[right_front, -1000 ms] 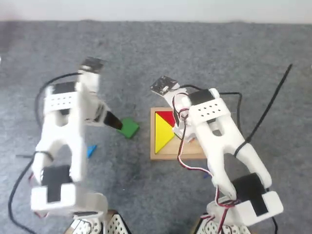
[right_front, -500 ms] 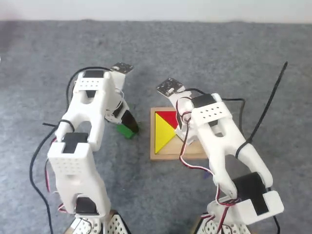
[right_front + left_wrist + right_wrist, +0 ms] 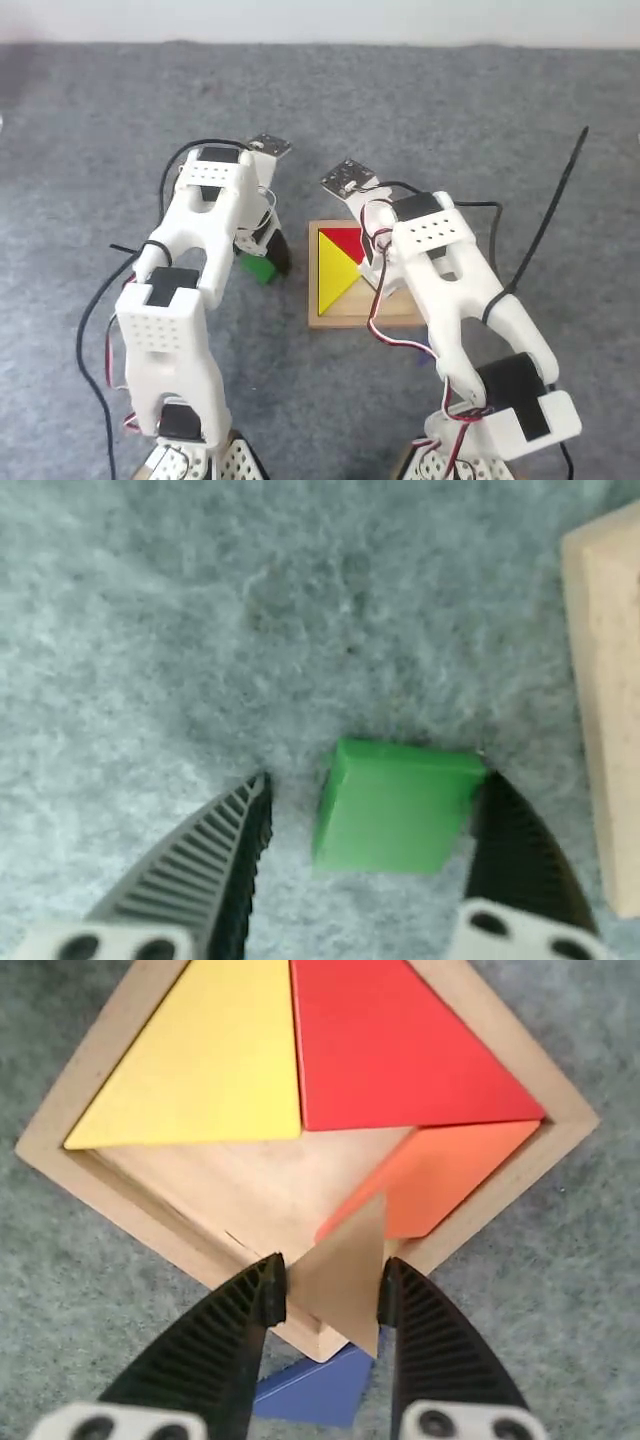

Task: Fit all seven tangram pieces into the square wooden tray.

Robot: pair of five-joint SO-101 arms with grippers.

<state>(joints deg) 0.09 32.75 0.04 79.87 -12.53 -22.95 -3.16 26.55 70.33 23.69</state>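
A green square piece (image 3: 395, 805) lies on the grey carpet just left of the wooden tray (image 3: 330, 320). My left gripper (image 3: 376, 780) is open, one finger on each side of the green piece (image 3: 260, 269). The tray (image 3: 60, 1160) holds a yellow triangle (image 3: 215, 1070), a red triangle (image 3: 390, 1050) and an orange piece (image 3: 450, 1175). My right gripper (image 3: 330, 1263) hangs over the tray's near corner, shut on a tan triangle (image 3: 345, 1270). A blue piece (image 3: 315, 1390) lies on the carpet just outside that corner.
Grey carpet (image 3: 450, 110) spreads around the tray on all sides. A black cable (image 3: 555, 215) runs up the right side. Both arm bases (image 3: 200, 455) stand at the near edge. The tray's pale edge (image 3: 605, 680) sits close beside the left gripper.
The left arm has shifted a little to the right and come down with its fingers around the green piece. The right arm has barely moved over the tray.
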